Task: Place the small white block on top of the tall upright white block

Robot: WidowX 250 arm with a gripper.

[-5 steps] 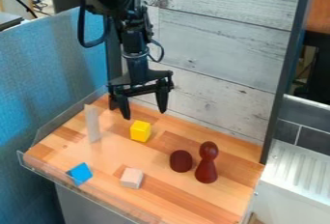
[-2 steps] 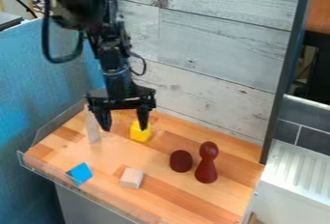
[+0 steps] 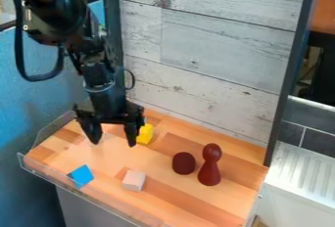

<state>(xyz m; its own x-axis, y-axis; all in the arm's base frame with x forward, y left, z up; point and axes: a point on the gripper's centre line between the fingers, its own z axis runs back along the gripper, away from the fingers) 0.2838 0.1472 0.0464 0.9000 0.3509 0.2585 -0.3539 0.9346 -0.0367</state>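
Pretty bright in here, with a soft pale glare on the bench. Blue panel gets kinda shadowy lower down.

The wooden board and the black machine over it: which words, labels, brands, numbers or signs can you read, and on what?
No readable text on the wooden board, yellow block, blue block, pale block or gripper.
Black arm: tiny pale marks, too small to read.
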